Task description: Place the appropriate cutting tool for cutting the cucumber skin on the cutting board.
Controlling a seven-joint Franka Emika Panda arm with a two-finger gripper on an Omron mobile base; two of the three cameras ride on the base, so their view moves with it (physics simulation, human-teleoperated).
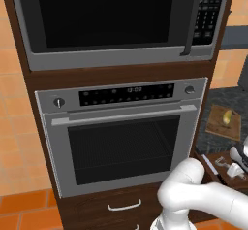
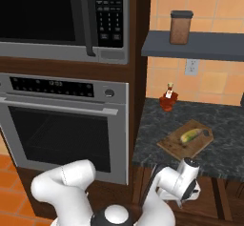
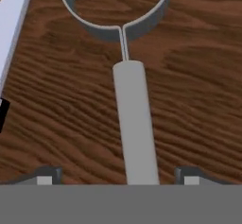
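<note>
The cutting tool lies on the wooden drawer floor, its grey handle running up to a looped metal head. My gripper is open, with one fingertip on each side of the handle and neither touching it. In the left base view the tool is a small silvery shape in the open drawer at the right edge. The cutting board lies on the dark counter above the drawer, and the cucumber lies on it. The board and cucumber are also at the right of the left base view.
A thin pale blade-like stick lies left of the tool in the drawer. A wall oven and microwave stand to the left. On the counter stands a small red bottle; a brown jar sits on the shelf above.
</note>
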